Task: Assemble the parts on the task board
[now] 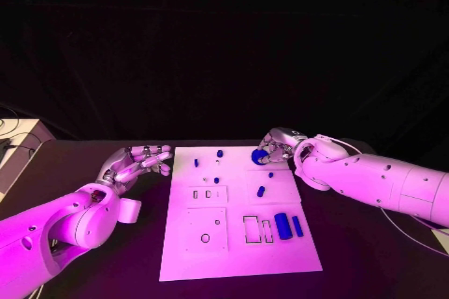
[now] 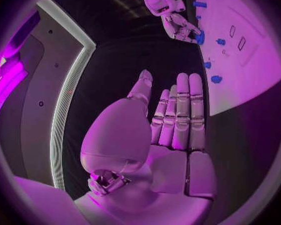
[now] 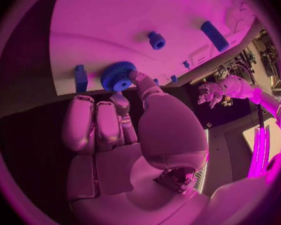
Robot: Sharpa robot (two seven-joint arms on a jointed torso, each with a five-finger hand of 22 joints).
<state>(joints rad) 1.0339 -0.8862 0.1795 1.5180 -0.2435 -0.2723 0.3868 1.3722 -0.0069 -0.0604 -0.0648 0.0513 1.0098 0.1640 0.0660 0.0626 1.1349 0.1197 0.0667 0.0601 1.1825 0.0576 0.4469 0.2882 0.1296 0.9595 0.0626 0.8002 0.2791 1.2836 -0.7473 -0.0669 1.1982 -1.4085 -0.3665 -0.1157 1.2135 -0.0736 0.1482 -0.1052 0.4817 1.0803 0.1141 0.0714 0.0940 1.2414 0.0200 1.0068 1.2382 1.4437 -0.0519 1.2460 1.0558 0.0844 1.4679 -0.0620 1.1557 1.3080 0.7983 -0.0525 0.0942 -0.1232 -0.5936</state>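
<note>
The right robot hand pinches a blue toothed gear between thumb and a fingertip at the far right corner of the task board, at about one o'clock from the board's centre. In the right wrist view the gear sits at the fingertips with its toothed rim facing out and a pale bore in its middle; the other fingers lie alongside, curled in. The hold looks narrow: only the rim seems caught, so the gear could roll or twist out if the robot hand tilts, and its round, ridged edge would let it roll off the board onto the black desk. It might also bump the small blue peg or the flat blue piece just beside it.

The left robot hand hangs at about ten o'clock, off the board's left edge, fingers straight and apart, holding nothing; in its own wrist view the left robot hand is flat and bare.

The board is a smooth, matte white plate with shallow rectangular and round recesses. Near its right edge, at about four o'clock, lie a blue cylinder and a slim blue bar; both look like hard moulded plastic. The cylinder could roll if nudged.
</note>
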